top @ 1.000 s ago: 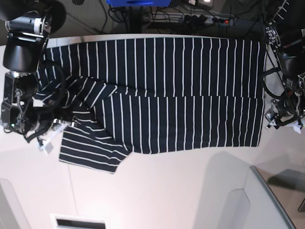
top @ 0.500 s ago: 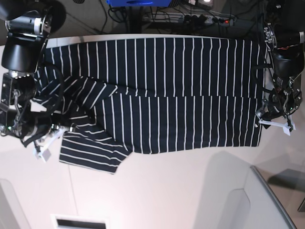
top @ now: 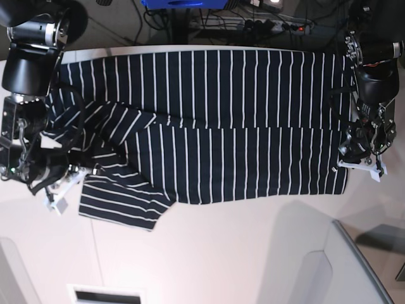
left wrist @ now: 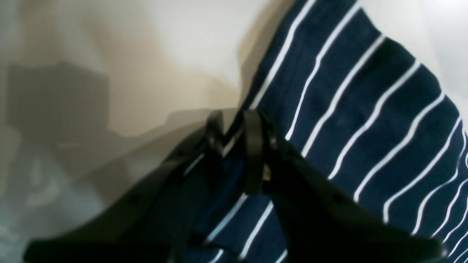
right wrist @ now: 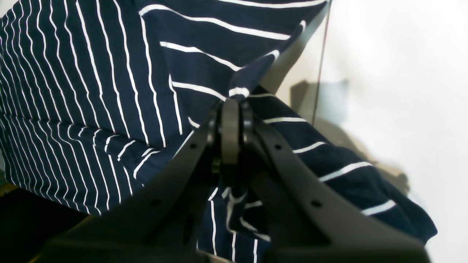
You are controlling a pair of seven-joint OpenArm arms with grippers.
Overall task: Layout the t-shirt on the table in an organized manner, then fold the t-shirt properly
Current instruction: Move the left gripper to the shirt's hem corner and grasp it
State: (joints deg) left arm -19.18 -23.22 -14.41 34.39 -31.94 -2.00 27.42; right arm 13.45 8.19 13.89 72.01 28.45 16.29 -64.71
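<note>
While the t-shirt [top: 240,120] lies flat, both arms flank it, wrists bent down.

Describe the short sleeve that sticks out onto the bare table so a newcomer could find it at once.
Start at the off-white table and find the dark striped t-shirt spread across its far half. Follow its near edge towards the right end effector. The sleeve juts out there, its stripes running crosswise to the body's.

Dark floor, tangled cables [top: 240,19] (power strip [top: 278,25] among them)
</note>
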